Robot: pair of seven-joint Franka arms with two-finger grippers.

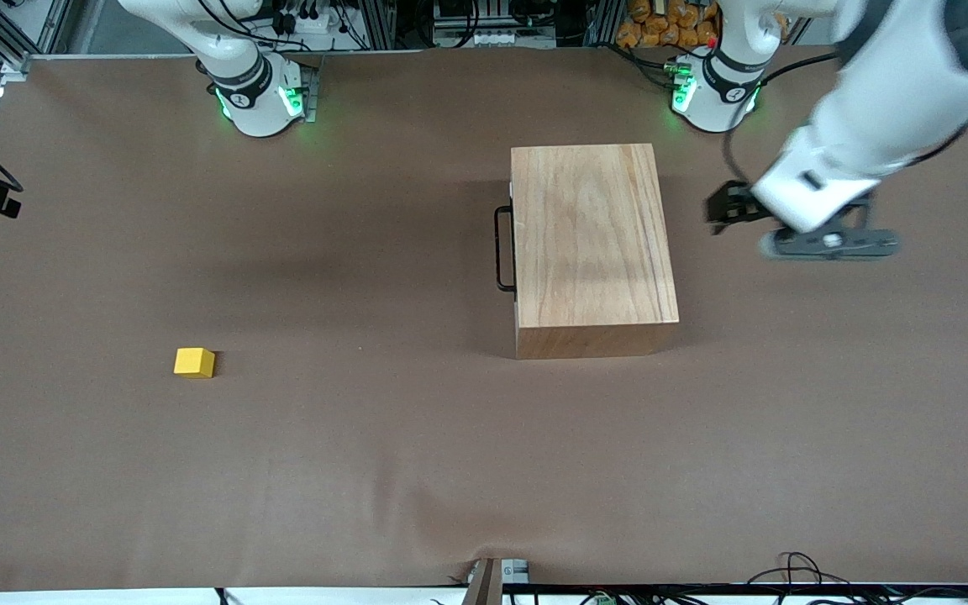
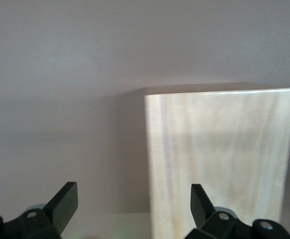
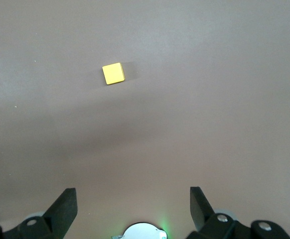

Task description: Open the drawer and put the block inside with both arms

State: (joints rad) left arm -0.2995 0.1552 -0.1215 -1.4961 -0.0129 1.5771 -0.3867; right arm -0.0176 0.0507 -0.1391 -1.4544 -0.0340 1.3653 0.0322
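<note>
Clearly shut drawer (image 1: 514,244) — black handle (image 1: 502,249).

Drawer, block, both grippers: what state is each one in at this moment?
Drawer: shut, flush with the wooden box, handle untouched.
Block: lying free on the table, toward the right arm's end, nearer the front camera than the box.
Left gripper: jaws open, empty, up in the air beside the box.
Right gripper: jaws open, empty, high over the table, waiting.
</note>
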